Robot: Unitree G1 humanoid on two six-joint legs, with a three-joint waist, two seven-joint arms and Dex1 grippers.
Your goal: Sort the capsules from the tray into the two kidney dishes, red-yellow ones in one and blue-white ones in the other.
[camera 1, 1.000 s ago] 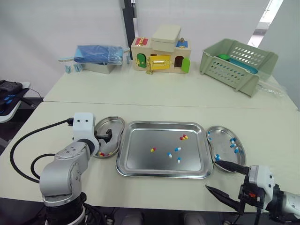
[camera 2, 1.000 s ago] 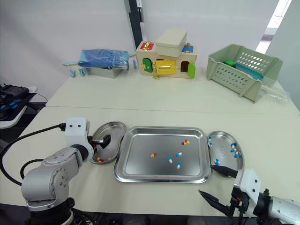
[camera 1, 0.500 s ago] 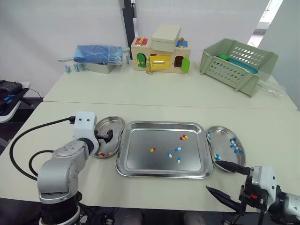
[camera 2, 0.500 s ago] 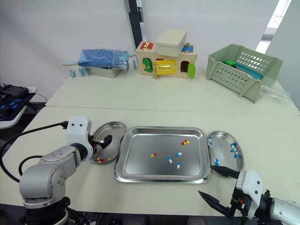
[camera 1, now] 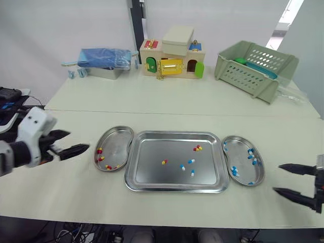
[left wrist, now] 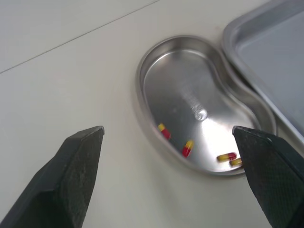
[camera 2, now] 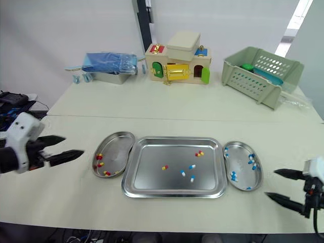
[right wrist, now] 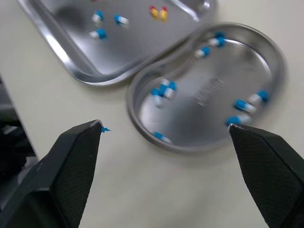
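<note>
The left gripper (camera 1: 78,140) is hovering over the table (camera 1: 167,104) at the left edge of the frame, well apart from the left dish (camera 1: 115,144). Its fingers (left wrist: 66,180) are standing wide apart, gripping nothing and touching nothing. In the left wrist view the left dish is lying between and beyond the two fingers, with four red-yellow capsules (left wrist: 187,147) resting in it.

The right gripper (camera 1: 277,177) is hovering at the lower right of the frame, near the right dish (camera 1: 243,161) but apart from it. Its fingers (right wrist: 71,161) are also spread wide and are carrying nothing. The right wrist view is looking down past them onto the right dish, where about eight blue-white capsules (right wrist: 164,89) are lying scattered.

The tray (camera 1: 152,169) is sitting in the lower middle of the frame between the two dishes, each dish lying just beside one of its short sides. Six capsules are lying in the tray: a pair of red-yellow ones (camera 1: 197,148) close together toward the upper right, a single red-yellow one (camera 1: 165,162) near the middle, and three blue-white ones (camera 1: 192,161) in a loose cluster below the pair.

A toy house (camera 1: 172,59), a basket (camera 1: 255,68) and a blue bag (camera 1: 104,58) are standing along the top of the frame, far from both grippers.
</note>
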